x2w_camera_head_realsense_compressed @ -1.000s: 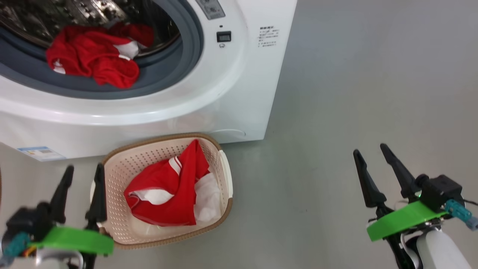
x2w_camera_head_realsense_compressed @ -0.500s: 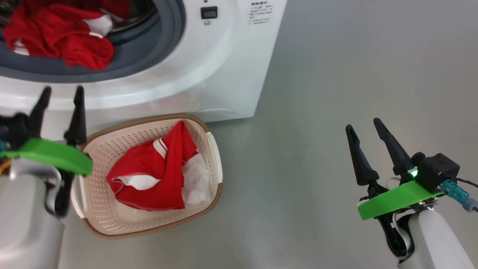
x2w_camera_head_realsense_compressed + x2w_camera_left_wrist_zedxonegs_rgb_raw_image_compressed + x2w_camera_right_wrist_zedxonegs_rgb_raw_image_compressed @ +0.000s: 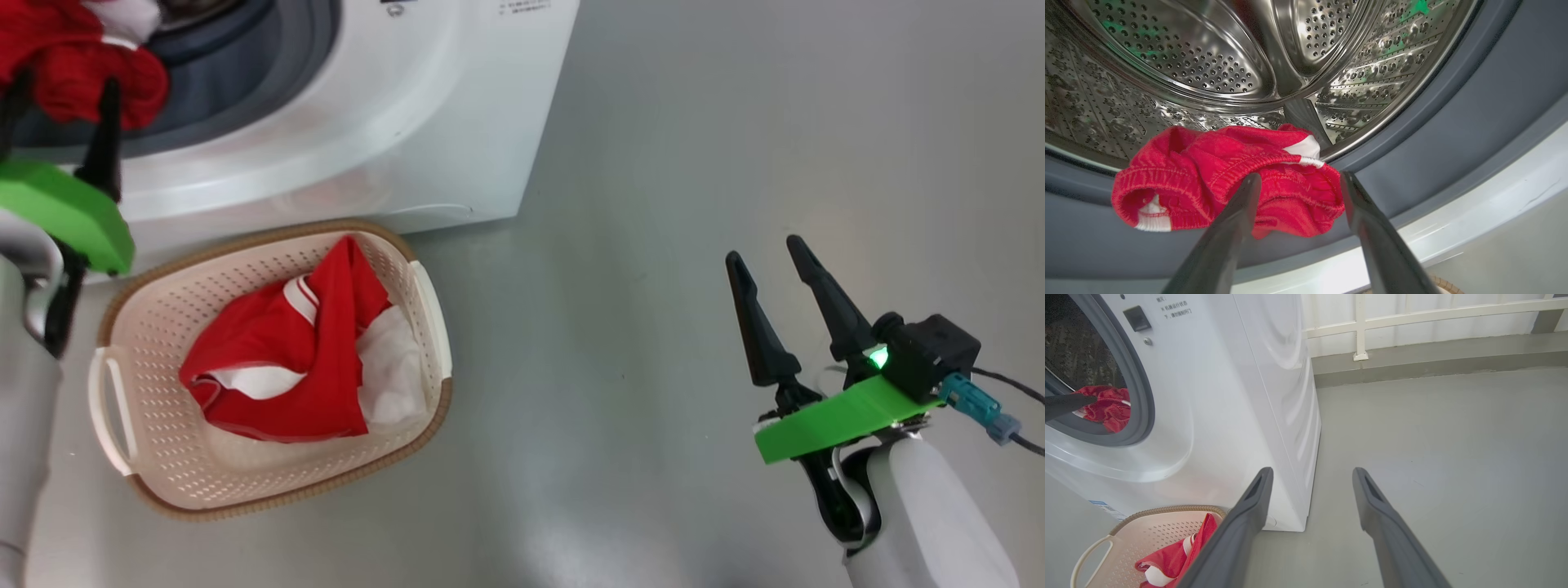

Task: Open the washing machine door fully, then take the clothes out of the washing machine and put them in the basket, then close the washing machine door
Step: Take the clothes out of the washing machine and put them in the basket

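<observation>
The white washing machine [image 3: 367, 122] stands open at the upper left; the washing machine door is out of view. A red garment with white trim [image 3: 1208, 171] lies over the grey rubber ring [image 3: 1453, 134] at the lip of the steel drum [image 3: 1188, 61]. My left gripper [image 3: 1300, 175] is open, its tips right at this garment's near edge, and it is seen at the head view's left edge too [image 3: 65, 82]. The cream basket [image 3: 245, 238] on the floor holds red and white clothes [image 3: 277, 351]. My right gripper [image 3: 762, 249] hangs open over bare floor, far right of the basket.
Grey floor [image 3: 653, 163] spreads to the right of the machine. A low kerb and a white railed wall [image 3: 1412, 318] run behind it. The basket [image 3: 1147, 531] sits directly in front of the machine's lower front panel [image 3: 1229, 396].
My left gripper has moved from beside the basket to the drum opening, reaching the red garment. The head camera has swung, shifting the whole picture. The right gripper stays open.
</observation>
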`<state>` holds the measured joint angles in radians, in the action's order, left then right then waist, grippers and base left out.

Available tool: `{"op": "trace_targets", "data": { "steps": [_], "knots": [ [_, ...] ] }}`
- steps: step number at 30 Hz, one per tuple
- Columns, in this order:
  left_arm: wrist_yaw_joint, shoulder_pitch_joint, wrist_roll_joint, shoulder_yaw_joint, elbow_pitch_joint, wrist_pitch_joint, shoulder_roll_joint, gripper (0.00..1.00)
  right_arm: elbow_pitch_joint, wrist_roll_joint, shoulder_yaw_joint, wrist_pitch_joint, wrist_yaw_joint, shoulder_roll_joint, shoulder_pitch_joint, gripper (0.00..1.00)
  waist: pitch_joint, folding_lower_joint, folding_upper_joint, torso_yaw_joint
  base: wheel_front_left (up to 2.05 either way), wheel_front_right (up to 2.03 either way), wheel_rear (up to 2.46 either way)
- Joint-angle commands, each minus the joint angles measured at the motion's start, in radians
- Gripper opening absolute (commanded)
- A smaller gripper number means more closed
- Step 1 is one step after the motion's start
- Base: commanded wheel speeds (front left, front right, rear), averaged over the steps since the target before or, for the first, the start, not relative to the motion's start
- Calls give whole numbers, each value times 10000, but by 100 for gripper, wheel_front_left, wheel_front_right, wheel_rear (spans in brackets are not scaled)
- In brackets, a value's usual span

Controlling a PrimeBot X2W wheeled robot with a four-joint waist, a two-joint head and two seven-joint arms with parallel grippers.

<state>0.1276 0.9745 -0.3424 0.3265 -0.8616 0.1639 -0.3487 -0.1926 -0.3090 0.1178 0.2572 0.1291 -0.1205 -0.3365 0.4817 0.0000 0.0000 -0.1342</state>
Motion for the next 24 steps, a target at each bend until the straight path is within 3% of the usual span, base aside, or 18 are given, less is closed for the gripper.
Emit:
{"op": "trace_targets", "data": {
  "steps": [1,17,24],
  "knots": [
    [31,579,255,-19,-161,-90,-641,100,254,88,266,46,16,78,-133,100,266,0,0,-186,0,0,0],
    [31,3329,2895,2981,-2599,-915,-1382,100,303,123,450,46,16,306,-506,100,889,0,0,-447,0,0,0],
    [31,3747,2362,3073,-3353,-983,-1236,100,278,119,527,46,16,349,-714,100,1112,0,0,-454,0,0,0]
  ]
}}
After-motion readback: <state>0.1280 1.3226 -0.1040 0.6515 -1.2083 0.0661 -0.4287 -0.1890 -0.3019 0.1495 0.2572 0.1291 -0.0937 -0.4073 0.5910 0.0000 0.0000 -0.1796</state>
